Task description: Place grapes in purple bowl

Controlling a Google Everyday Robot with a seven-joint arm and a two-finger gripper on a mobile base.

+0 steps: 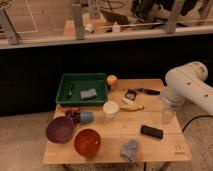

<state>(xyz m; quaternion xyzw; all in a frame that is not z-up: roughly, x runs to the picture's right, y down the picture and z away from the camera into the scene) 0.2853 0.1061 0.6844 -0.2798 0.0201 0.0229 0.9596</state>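
Note:
The grapes [73,116], a small dark maroon cluster, lie on the wooden table at the left, between the purple bowl [59,130] and a small blue cup [86,117]. They sit just outside the bowl's upper right rim. The purple bowl stands near the table's front left corner and looks empty. My white arm comes in from the right, and the gripper [167,115] hangs below it over the table's right edge, far from the grapes and the bowl.
A glossy orange-red bowl [87,142] stands right of the purple bowl. There are also a green tray [65,92] holding a grey sponge [89,93], an orange can [112,80], a white cup [110,109], a banana [131,105], a black bar [151,132] and a grey cloth [129,149].

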